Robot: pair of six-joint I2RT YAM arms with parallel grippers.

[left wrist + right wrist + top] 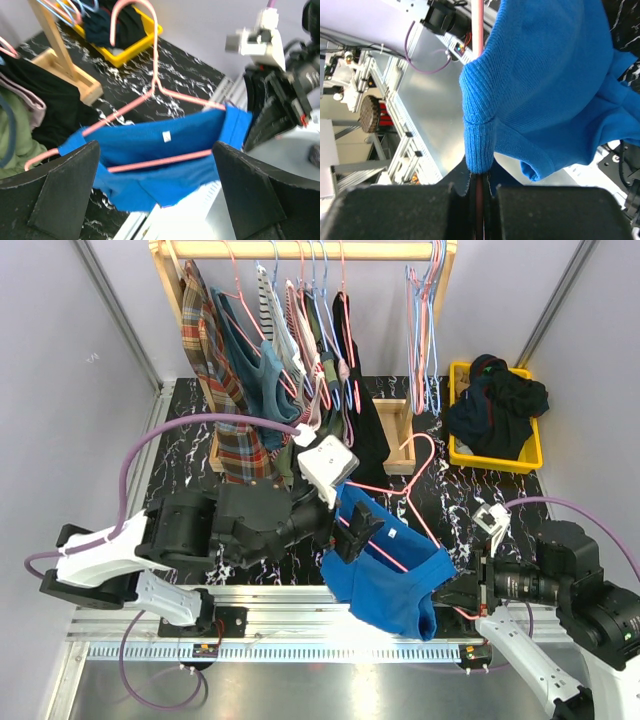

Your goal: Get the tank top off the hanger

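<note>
The left hand (356, 530) is hovering with its fingers spread wide, facing the left shoulder of the blue tank top (395, 575). The garment is hanging on a pink wire hanger (154, 50) held up over the near edge of the worktop, right of the middle. Its body is sagging below the hanger's bottom bar and drooping past the edge.

The step in hand looks like taking hold of the fabric so it can be slid off the wire. To do it well, the left hand should be closing on cloth alone at the left strap, not on the pink wire under it. It should then be drawing that strap outward and down past the hanger's left tip, not pulling straight toward the arm.

At the right end, the right hand (480, 190) is pressed together, pinching the hanger's wire just where the right strap wraps over it. Whether cloth is caught in that pinch too, I cannot tell. If it is, the right strap will be binding when the left side comes free.
</note>
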